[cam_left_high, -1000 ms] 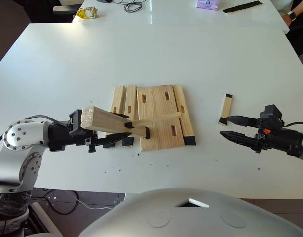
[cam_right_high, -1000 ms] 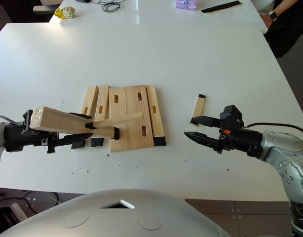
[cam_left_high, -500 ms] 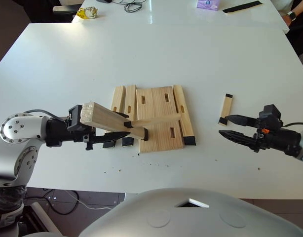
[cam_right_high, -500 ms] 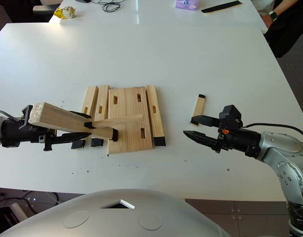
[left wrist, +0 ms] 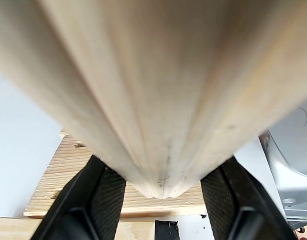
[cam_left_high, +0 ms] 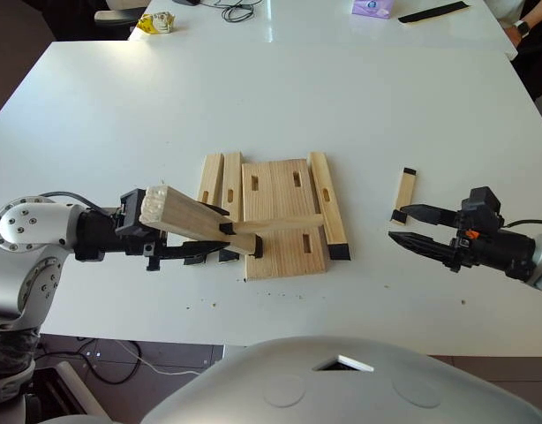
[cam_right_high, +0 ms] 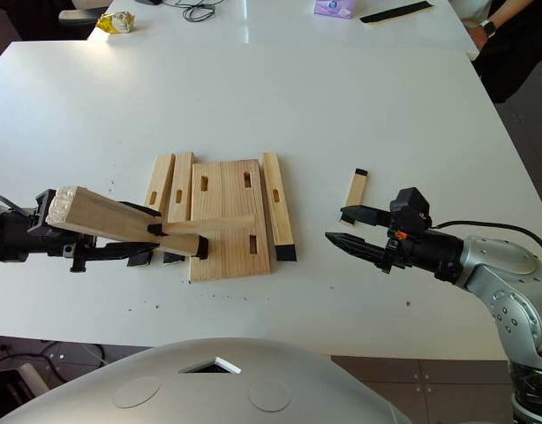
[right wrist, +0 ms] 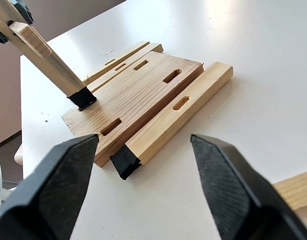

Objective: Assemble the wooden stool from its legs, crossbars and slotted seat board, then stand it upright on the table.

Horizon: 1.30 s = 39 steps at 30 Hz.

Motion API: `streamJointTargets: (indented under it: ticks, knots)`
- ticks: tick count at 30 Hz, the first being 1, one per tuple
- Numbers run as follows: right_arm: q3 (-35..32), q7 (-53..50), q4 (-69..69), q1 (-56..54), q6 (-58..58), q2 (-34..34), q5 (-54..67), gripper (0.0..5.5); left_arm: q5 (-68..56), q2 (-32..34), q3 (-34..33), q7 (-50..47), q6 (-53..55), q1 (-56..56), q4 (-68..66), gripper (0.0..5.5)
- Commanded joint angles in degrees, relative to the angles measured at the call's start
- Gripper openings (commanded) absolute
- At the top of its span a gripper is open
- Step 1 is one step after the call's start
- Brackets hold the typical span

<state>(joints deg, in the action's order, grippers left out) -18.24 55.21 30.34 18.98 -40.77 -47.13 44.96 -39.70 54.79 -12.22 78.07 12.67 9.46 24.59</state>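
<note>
Pulling back toward 9 o'clock, left gripper [cam_left_high: 214, 243] is dragging leg [cam_left_high: 178, 212], seat board [cam_left_high: 284, 221] shifting along | head: leg lying 9-to-3, capped foot pointing 3 o'clock onto board; right gripper [cam_left_high: 396, 223] hovering at 3 o'clock; most assembly remaining, nothing standing | left wrist: fingers [left wrist: 101, 200] pinching leg | right wrist: fingers [right wrist: 58, 185] staying spread, holding nothing

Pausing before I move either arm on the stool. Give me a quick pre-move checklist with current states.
1. Grip: left gripper shut on the held leg: ok.
2. Held leg's black-capped end over the seat board: ok; seated in a slot: cannot tell.
3. The right gripper open and empty: ok.
4. The loose crossbar just ahead of the right gripper: ok.
5. Seat board flat on the table: ok.
6. All legs fitted: not ok; spare legs lie beside the board.
</note>
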Motion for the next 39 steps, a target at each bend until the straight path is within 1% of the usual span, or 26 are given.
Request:
streamJointTargets:
  ticks: [1,5,10,16,20,25,32,39]
  knots:
    - [0.40,-0.49,0.23,-0.53,0.35,0.22,-0.10,3.41,4.59,2.50,2.10,2.29,-0.95,1.69,0.28,2.08]
    - [0.90,-0.59,0.21,-0.68,0.49,0.16,-0.45,3.41,6.15,4.29,3.93,0.21,1.27,1.97,0.88,2.08]
    - [0.36,-1.03,0.59,-0.02,0.58,0.47,-0.21,3.41,6.03,5.54,4.06,-3.61,5.08,1.07,-0.01,2.08]
    - [0.25,-1.98,0.98,0.20,0.73,1.11,-0.10,3.41,4.58,5.04,4.39,-10.93,11.81,-1.48,0.71,2.08]
    - [-0.28,-2.72,1.40,0.45,0.67,1.71,0.17,3.41,2.50,4.58,3.36,-13.31,14.01,-0.88,2.32,2.08]
    - [-0.52,-3.17,1.62,0.66,0.83,2.20,0.12,3.41,2.73,3.90,2.51,-12.86,11.64,1.80,3.75,2.08]
    - [-0.16,-3.20,0.90,-0.57,1.35,2.06,-0.34,3.41,3.89,3.99,2.93,-10.46,6.89,1.21,1.27,2.08]
    - [0.36,-3.54,0.75,-0.63,2.06,2.35,-0.82,3.41,-3.36,3.16,1.53,-11.30,11.57,-4.26,1.88,2.08]
